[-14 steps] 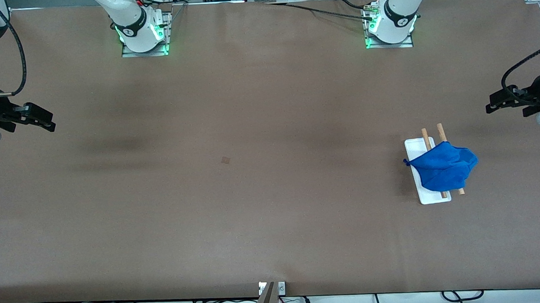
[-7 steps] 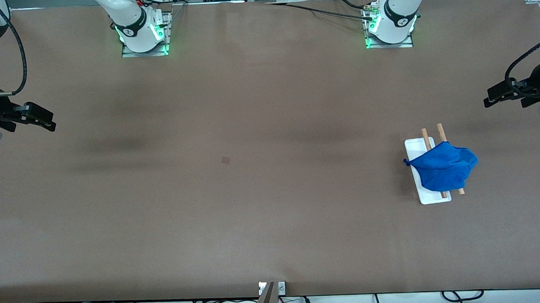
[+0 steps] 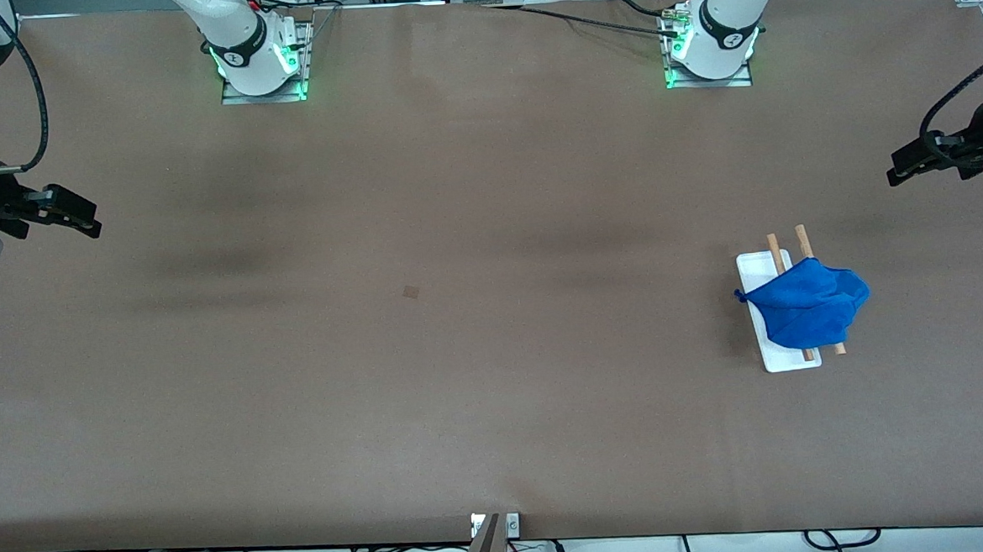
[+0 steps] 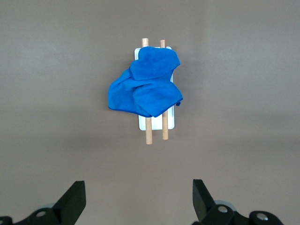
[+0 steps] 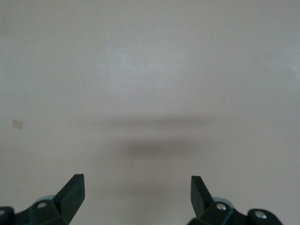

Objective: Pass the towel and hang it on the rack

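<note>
My black two-finger left gripper (image 3: pixel 898 175) & right gripper (image 3: pixel 89 227): both up over brown table (image 3: pixel 479 352) ends, fingers wide apart, nothing held.

The blue towel (image 4: pixel 143 86) lies bunched over the rack (image 4: pixel 155 123), covering most of its two wooden rods (image 4: pixel 149 133). The left gripper (image 4: pixel 139 201) hangs above the brown table (image 4: pixel 243 93), its fingers (image 4: pixel 75 199) wide apart and holding nothing.

I see the towel (image 3: pixel 806 308) hiding the middle of the rack (image 3: pixel 762 272), and both arms cut off at the front view's edges.
</note>
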